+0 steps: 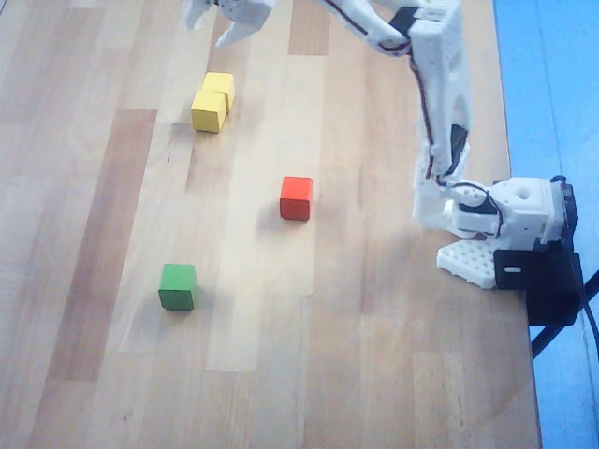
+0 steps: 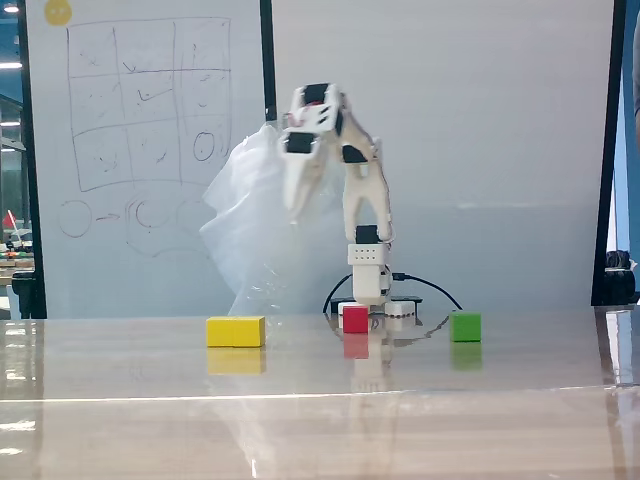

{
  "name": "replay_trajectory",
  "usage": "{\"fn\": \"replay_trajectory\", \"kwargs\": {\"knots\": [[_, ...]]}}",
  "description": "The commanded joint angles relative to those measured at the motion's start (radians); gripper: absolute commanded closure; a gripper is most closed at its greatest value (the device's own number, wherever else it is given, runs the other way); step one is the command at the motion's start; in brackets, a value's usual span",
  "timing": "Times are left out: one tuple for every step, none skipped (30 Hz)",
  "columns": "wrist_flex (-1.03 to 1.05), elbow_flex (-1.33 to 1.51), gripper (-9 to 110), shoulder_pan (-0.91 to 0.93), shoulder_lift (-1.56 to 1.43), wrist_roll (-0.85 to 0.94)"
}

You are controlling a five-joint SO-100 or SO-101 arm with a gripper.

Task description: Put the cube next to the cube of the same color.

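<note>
Two yellow cubes lie side by side and touching on the wooden table in the overhead view, one in front (image 1: 209, 110) and one just behind it (image 1: 221, 88). In the fixed view they read as one wide yellow block (image 2: 235, 331). My gripper (image 1: 211, 30) is at the top edge of the overhead view, just beyond the yellow pair, with its jaws apart and nothing between them. In the fixed view the gripper (image 2: 298, 200) hangs raised well above the table, pointing down, apart from every cube.
A red cube (image 1: 296, 197) sits mid-table and a green cube (image 1: 177, 286) nearer the front left. The arm's base (image 1: 505, 217) is clamped at the table's right edge. In the fixed view a whiteboard (image 2: 140, 150) stands behind.
</note>
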State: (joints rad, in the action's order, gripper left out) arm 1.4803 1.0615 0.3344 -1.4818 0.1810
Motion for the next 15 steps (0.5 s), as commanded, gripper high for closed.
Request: {"fn": "replay_trajectory", "kwargs": {"knots": [[-0.123, 0.207, 99, -0.117, -0.308, -0.049], [-0.164, 0.296, 98, -0.153, -0.376, -0.051], [-0.209, 0.388, 99, -0.192, -0.445, -0.049], [-0.256, 0.486, 101, -0.235, -0.515, -0.049], [-0.308, 0.594, 102, -0.275, -0.581, -0.048], [-0.360, 0.706, 102, -0.311, -0.653, -0.048], [-0.414, 0.819, 102, -0.345, -0.727, -0.048], [-0.469, 0.931, 101, -0.377, -0.802, -0.046], [-0.525, 1.048, 101, -0.408, -0.877, -0.046], [-0.577, 1.160, 101, -0.436, -0.957, -0.046], [-0.627, 1.266, 102, -0.457, -1.043, -0.046], [-0.672, 1.365, 102, -0.472, -1.132, -0.044], [-0.706, 1.457, 102, -0.488, -1.223, -0.044], [-0.741, 1.546, 102, -0.497, -1.318, -0.044], [-0.764, 1.632, 102, -0.497, -1.416, -0.041]]}}
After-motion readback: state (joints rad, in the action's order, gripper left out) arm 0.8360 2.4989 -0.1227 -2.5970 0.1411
